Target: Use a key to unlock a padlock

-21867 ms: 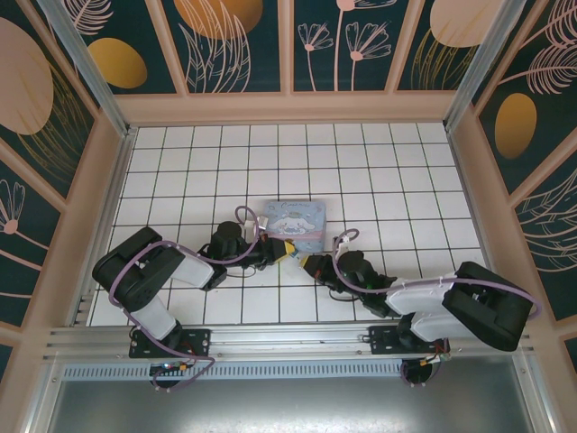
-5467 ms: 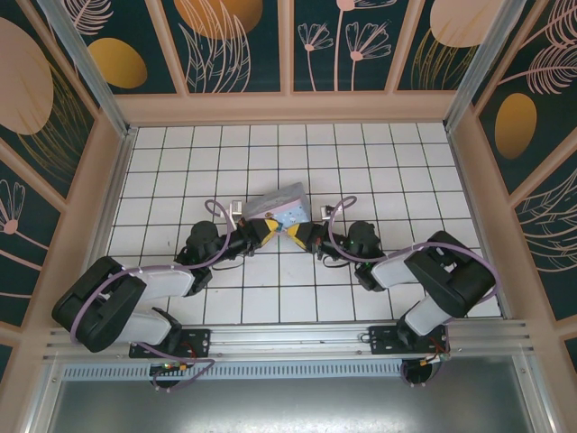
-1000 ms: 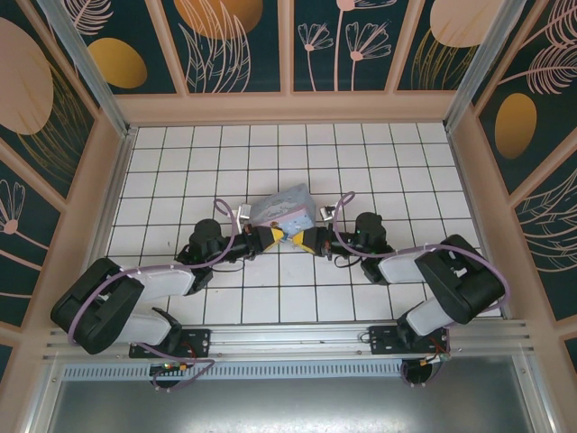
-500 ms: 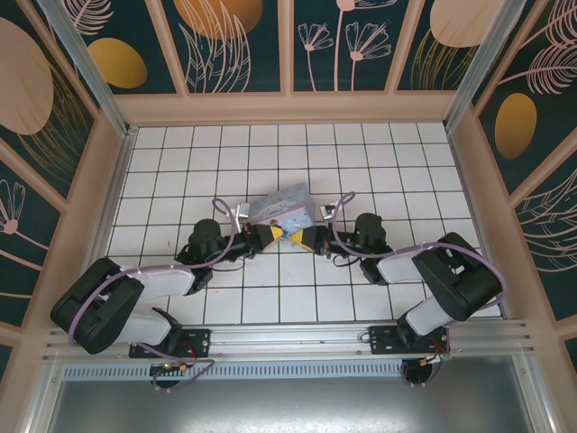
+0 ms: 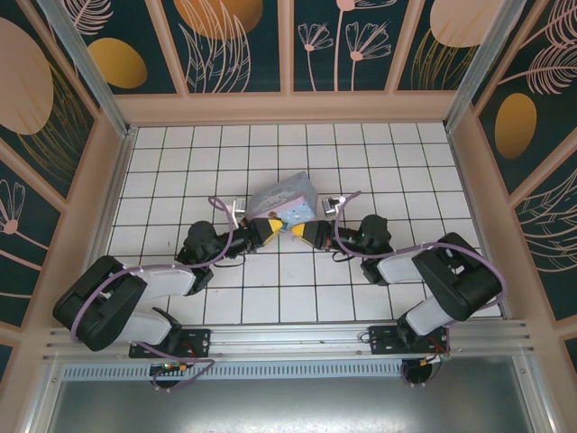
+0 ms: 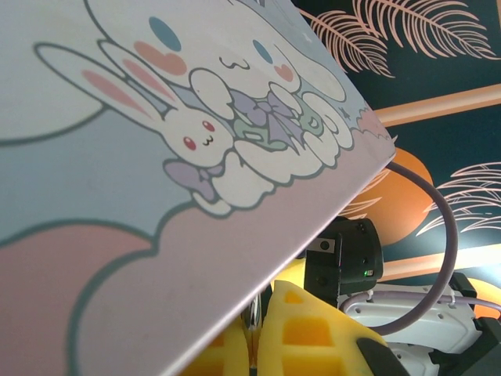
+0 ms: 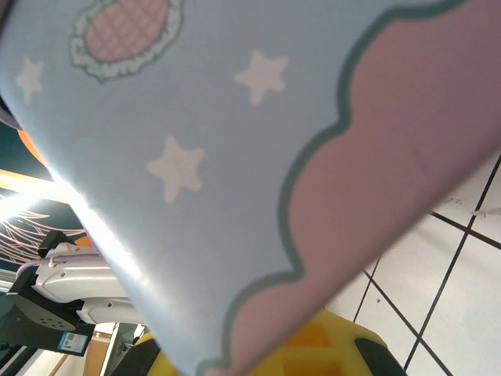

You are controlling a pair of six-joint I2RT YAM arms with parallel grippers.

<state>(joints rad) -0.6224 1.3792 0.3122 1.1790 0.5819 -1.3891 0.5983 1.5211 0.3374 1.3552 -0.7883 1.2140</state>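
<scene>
The pastel-blue cartoon-print box (image 5: pixel 281 195) stands tilted at mid-table, and my two grippers meet under its near edge. My left gripper (image 5: pixel 269 225) comes in from the left. In the left wrist view its yellow fingers (image 6: pixel 313 337) are shut on a thin silvery loop (image 6: pixel 252 313), which looks like the padlock's shackle. The dark-blue body is hidden behind the box (image 6: pixel 156 157). My right gripper (image 5: pixel 305 231) comes in from the right, tip to tip with the left. The box (image 7: pixel 235 141) covers its jaws, leaving one yellow finger (image 7: pixel 313 348) showing. The key is hidden.
The white tiled floor (image 5: pixel 361 162) is walled in by a wooden frame (image 5: pixel 288 108) on three sides. A metal rail (image 5: pixel 288 338) runs along the near edge. The right arm's black wrist housing (image 6: pixel 344 258) sits close behind the left fingers.
The box has tipped further and shifted a little away from the arms. Both grippers have moved with it, staying tip to tip under its near edge.
</scene>
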